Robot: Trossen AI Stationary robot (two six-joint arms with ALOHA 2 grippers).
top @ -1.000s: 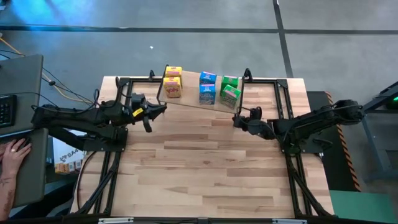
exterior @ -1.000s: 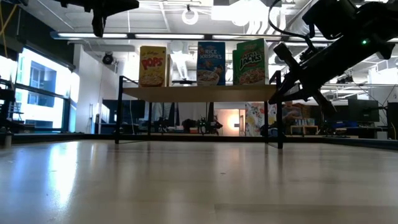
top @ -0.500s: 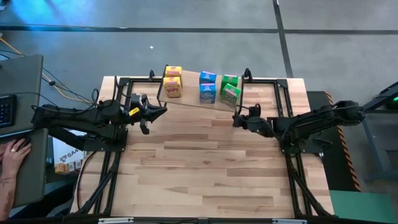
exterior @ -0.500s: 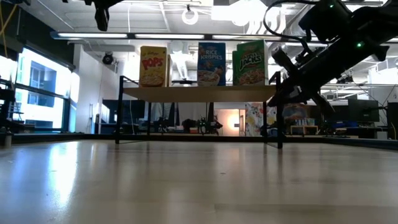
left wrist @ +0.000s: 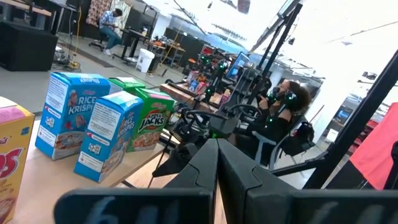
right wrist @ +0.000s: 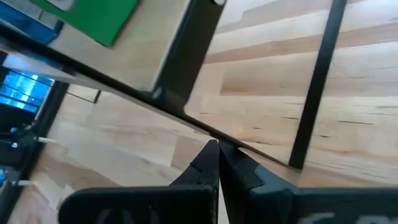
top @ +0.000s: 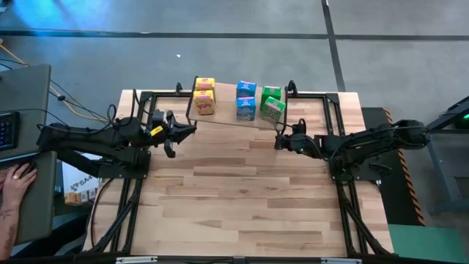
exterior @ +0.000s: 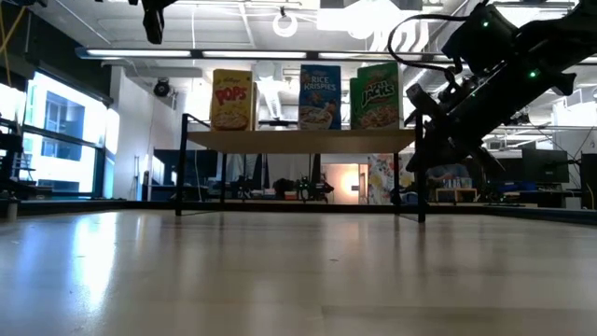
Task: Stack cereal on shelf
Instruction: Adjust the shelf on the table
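Left claw (top: 176, 132) closed, right claw (top: 279, 139) closed, empty

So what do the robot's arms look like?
Both arms are black and jointed, built of chunky links with black cables looping along them. The left gripper has a yellow patch just behind its dark tapered fingers. The right gripper is all black, and a small green light glows on its arm.

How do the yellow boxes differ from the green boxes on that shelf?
The yellow boxes read Pops and stand at the shelf's left end in the low view; the green boxes read Apple Jacks and stand at its right end. From above, the yellow pair sits square, the nearer green box skewed. Both pairs stand upright.
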